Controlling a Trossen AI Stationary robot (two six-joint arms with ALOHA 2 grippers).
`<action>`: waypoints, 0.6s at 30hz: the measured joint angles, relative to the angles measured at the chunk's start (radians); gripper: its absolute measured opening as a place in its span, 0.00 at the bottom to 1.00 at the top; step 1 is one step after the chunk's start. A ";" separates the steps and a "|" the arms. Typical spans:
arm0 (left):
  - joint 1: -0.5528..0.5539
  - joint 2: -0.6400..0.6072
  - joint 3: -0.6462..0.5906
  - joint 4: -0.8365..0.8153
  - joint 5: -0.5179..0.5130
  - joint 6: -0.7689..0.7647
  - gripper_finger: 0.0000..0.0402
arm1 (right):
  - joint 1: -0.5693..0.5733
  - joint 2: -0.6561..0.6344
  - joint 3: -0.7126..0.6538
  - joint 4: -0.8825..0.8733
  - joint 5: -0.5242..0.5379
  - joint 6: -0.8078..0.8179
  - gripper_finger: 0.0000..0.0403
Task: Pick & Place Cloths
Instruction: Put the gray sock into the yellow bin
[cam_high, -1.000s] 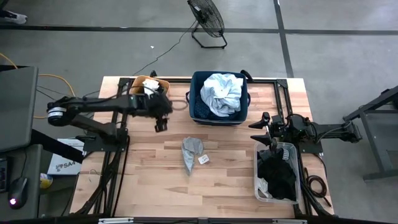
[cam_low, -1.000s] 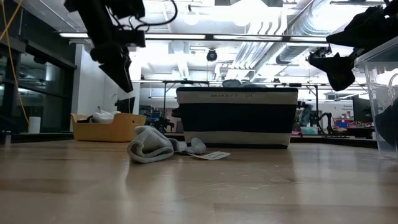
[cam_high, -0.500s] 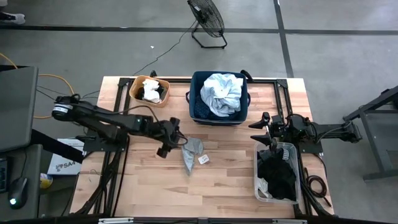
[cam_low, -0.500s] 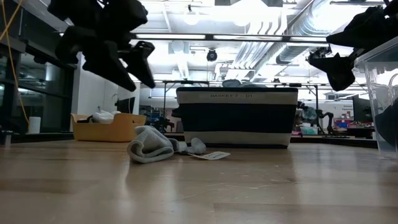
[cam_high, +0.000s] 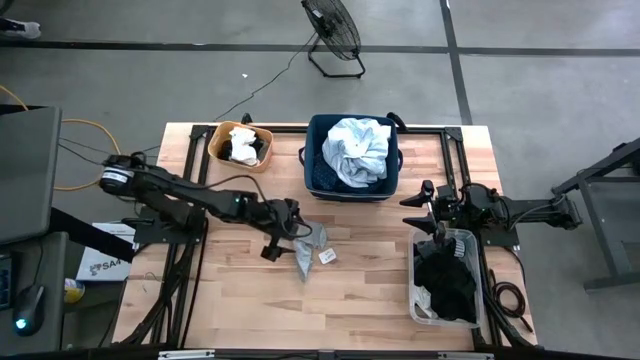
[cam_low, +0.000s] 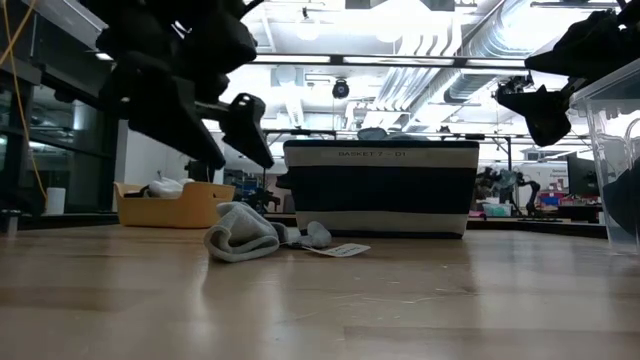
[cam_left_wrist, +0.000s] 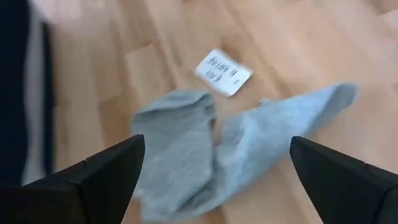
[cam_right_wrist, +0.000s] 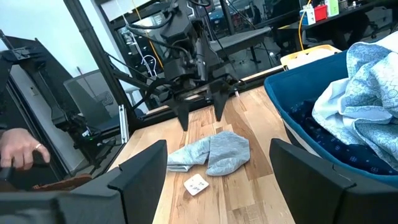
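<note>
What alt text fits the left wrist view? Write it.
A grey-green sock lies crumpled on the wooden table, its white tag beside it, framed between the open left gripper's two dark fingers.

Around my bench: a grey concrete floor (cam_high: 560, 90) is spreading on every side, with dark seam lines (cam_high: 455, 60) crossing it. A black floor fan (cam_high: 332, 30) is standing at twelve o'clock of my table, its cable trailing toward the wood. A grey table corner (cam_high: 25, 170) is sitting at nine o'clock, a dark metal frame (cam_high: 605, 185) at three o'clock. Overhead, white ducts (cam_low: 470, 60) and bright ceiling lights (cam_low: 310, 30) are running across the hall. A person's hand (cam_right_wrist: 22, 149) is resting near the front edge of my table.
</note>
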 joint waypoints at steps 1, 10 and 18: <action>-0.001 0.009 0.000 0.014 0.021 -0.001 0.98 | 0.000 0.000 0.000 0.000 0.000 0.000 0.68; 0.000 0.096 0.000 0.074 0.072 -0.021 0.97 | 0.000 0.000 0.000 0.000 0.000 0.000 0.68; 0.003 0.169 0.001 0.111 0.076 -0.022 0.97 | 0.000 0.000 0.000 0.001 0.000 0.000 0.68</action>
